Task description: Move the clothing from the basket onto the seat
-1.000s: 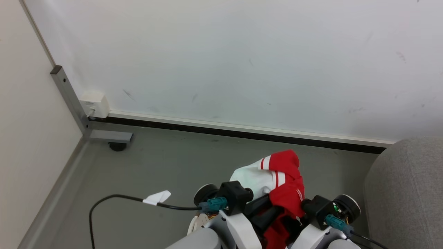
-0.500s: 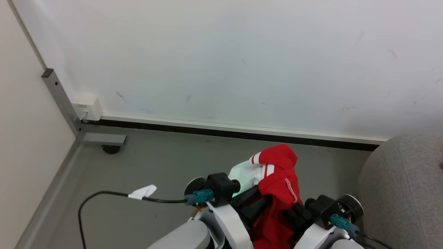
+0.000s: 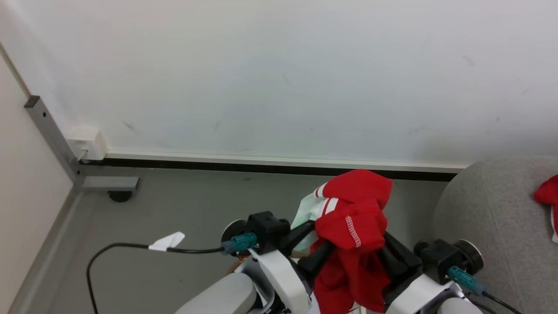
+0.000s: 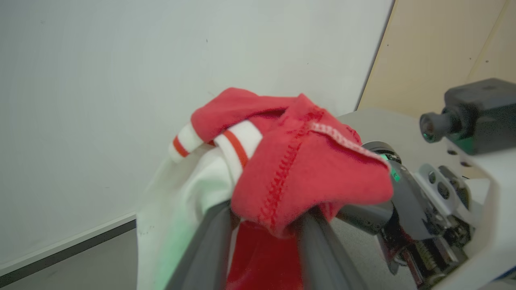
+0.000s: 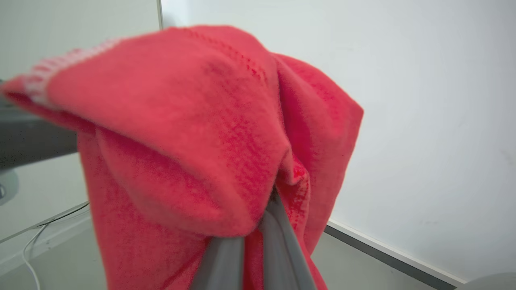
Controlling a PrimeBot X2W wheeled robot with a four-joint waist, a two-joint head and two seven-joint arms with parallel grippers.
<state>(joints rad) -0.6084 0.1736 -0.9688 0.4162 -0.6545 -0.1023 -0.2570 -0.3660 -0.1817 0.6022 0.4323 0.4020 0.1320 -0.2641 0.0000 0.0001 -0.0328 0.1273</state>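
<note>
Hanging limp and light over the left fingers (image 4: 201, 245), which stand apart, the clothing (image 3: 355, 218) is soft, best taken by a thick bunched fold, as the right fingers (image 5: 282, 249) clamp it, left of the seat (image 3: 492, 226).

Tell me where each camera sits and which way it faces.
Head view: on the head, facing forward and down at the floor, wall and sofa; left gripper and right gripper show at bottom, draped by the red garment.
Left wrist view: on the left wrist, looking along the left gripper's parted fingers toward the wall; the right gripper shows at right.
Right wrist view: on the right wrist, looking along fingers pinched on the red garment, toward the wall.
Shared: all three see the red garment and wall.
</note>
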